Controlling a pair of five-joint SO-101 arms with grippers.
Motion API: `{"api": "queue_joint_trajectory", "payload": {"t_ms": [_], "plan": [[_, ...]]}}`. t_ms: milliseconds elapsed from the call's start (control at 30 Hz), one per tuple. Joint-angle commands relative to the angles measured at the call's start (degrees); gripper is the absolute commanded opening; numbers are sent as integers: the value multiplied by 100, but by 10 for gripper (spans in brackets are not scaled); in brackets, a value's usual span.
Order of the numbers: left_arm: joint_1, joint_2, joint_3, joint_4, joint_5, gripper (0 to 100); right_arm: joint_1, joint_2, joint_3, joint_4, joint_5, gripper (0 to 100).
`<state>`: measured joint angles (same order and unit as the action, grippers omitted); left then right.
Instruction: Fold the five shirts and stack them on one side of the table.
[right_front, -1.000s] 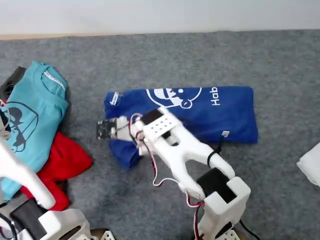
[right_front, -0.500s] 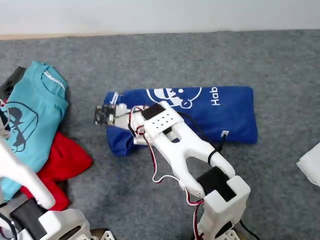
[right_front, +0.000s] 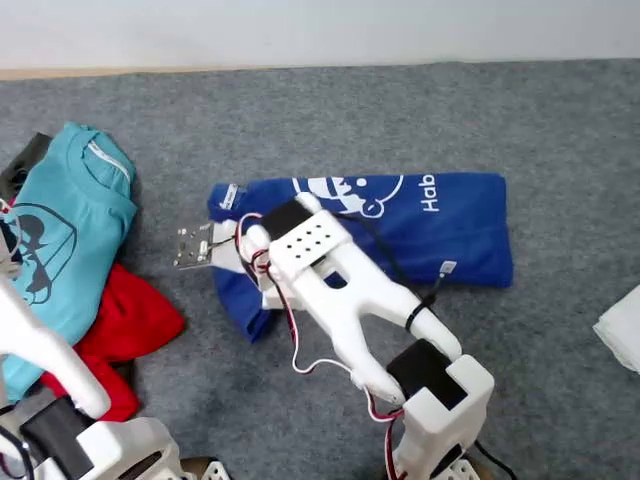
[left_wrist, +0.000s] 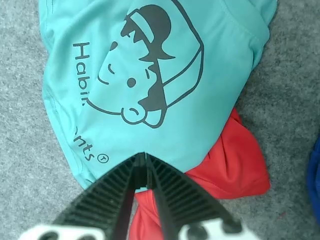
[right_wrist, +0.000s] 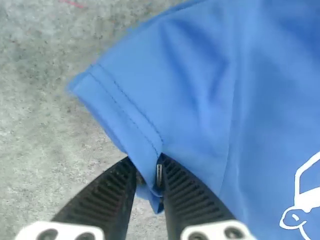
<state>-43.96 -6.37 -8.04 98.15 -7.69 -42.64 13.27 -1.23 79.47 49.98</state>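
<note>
A blue shirt (right_front: 440, 225) lies folded lengthwise in the middle of the grey table. My right gripper (right_front: 232, 268) is at its left end, shut on the hem of the blue sleeve (right_wrist: 130, 125), with the cloth pinched between the black fingers (right_wrist: 112, 192). At the left, a teal shirt (right_front: 60, 230) rests on top of a red shirt (right_front: 135, 320). My left gripper (left_wrist: 145, 159) hovers over the teal shirt's (left_wrist: 140, 65) near edge, its fingers pressed together with nothing between them.
A black garment (right_front: 22, 160) peeks out behind the teal shirt. A white shirt (right_front: 622, 325) lies at the right edge. Bare grey carpet (right_front: 300, 120) stretches across the far side and in front of the blue shirt.
My right gripper has risen a little with the blue sleeve. The left arm has stayed put.
</note>
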Motion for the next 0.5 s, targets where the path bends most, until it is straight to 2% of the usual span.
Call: {"api": "queue_joint_trajectory", "payload": {"t_ms": [0, 267, 467], "plan": [[-18, -246, -13, -105, 26, 5, -84, -119, -369, -75, -44, 11], [-26, -246, -13, -70, 0, 5, 198, 75, -396, -1086, -44, 11], [-26, -246, 31, -97, 0, 5, 497, 804, -1240, -1138, -220, 11]]}}
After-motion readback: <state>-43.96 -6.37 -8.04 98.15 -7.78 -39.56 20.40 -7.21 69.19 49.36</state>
